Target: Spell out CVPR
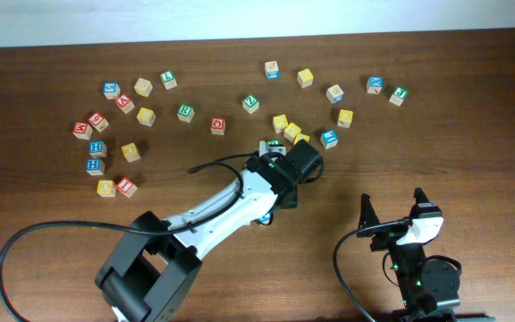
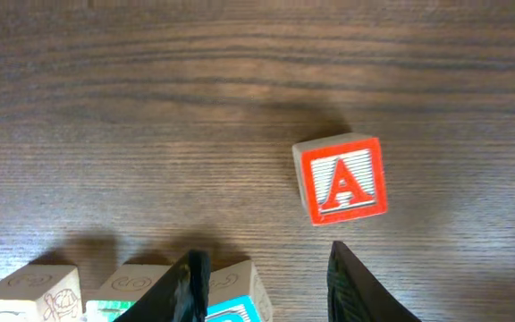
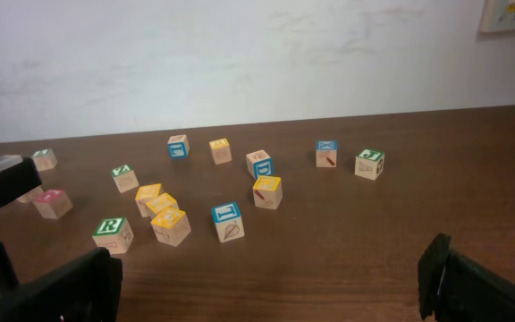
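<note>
Brown wood table, letter blocks strewn over its far half, both arms' fingers parted.

Seen from overhead, the table (image 1: 43, 197) meets a white wall (image 1: 240, 18) at 12 o'clock; blocks crowd that side, with open wood from 3 round to 9 o'clock. Left gripper (image 2: 266, 255) has its fingers moderately apart, a blue-faced block (image 2: 240, 288) partly between them, cut off by the frame, letter unreadable; red A block (image 2: 340, 179) lies free at 1 o'clock. Right gripper (image 3: 271, 255) is spread wide, holding nothing. Green R block (image 3: 113, 234) sits beside the left arm (image 1: 213, 210), V block (image 1: 251, 103) toward 11 o'clock. C and P: too small to tell.
</note>
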Robot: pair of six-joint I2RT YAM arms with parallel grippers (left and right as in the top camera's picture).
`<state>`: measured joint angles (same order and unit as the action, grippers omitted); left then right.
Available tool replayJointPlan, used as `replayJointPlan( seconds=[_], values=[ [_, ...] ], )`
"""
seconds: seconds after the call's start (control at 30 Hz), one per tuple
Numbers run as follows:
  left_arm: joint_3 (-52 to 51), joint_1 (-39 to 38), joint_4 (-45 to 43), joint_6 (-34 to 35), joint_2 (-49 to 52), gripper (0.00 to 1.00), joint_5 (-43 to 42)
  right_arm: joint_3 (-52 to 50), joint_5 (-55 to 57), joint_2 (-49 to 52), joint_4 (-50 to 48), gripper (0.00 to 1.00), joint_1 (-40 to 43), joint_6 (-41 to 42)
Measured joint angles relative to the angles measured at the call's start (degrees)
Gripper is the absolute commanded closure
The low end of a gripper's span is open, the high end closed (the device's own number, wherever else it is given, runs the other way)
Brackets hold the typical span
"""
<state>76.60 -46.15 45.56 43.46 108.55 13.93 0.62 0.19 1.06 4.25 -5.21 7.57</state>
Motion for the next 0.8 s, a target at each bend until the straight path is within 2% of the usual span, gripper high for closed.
replayJointPlan(
  seconds=[0.07, 0.1, 0.2, 0.27, 0.3, 0.67, 0.73, 0.8],
  values=[
    [0.28, 0.00, -3.02, -0.55, 0.00, 0.41, 0.00, 0.00, 0.00, 0.00, 0.00, 0.02, 0.00, 0.00],
    [0.39, 0.00, -3.56, -1.49, 0.00, 0.41, 0.00, 0.00, 0.00, 0.00, 0.00, 0.02, 0.00, 0.04],
    [0.50, 0.00, -6.34, -5.55, 0.00, 0.49, -0.44, 0.00, 0.02, 0.00, 0.00, 0.02, 0.00, 0.00],
    [0.57, 0.00, -7.56, -5.75, 0.04, 0.59, -0.96, 0.00, 0.00, 0.00, 0.00, 0.02, 0.00, 0.00],
    [0.57, 0.00, -7.67, -4.92, 0.13, 0.60, -1.31, 0.00, 0.00, 0.00, 0.02, 0.02, 0.00, 0.00],
    [0.63, 0.00, -10.29, -1.60, 4.85, 0.61, -5.18, 0.00, 0.00, 0.00, 0.00, 0.02, 0.00, 0.00],
    [0.68, 0.00, -10.34, -1.60, 5.95, 0.62, -5.18, 0.00, 0.00, 0.00, 0.00, 0.02, 0.00, 0.00],
    [0.68, 0.00, -10.56, -1.57, 7.63, 0.68, -5.14, 0.00, 0.00, 0.00, 0.00, 0.02, 0.00, 0.02]
  ],
)
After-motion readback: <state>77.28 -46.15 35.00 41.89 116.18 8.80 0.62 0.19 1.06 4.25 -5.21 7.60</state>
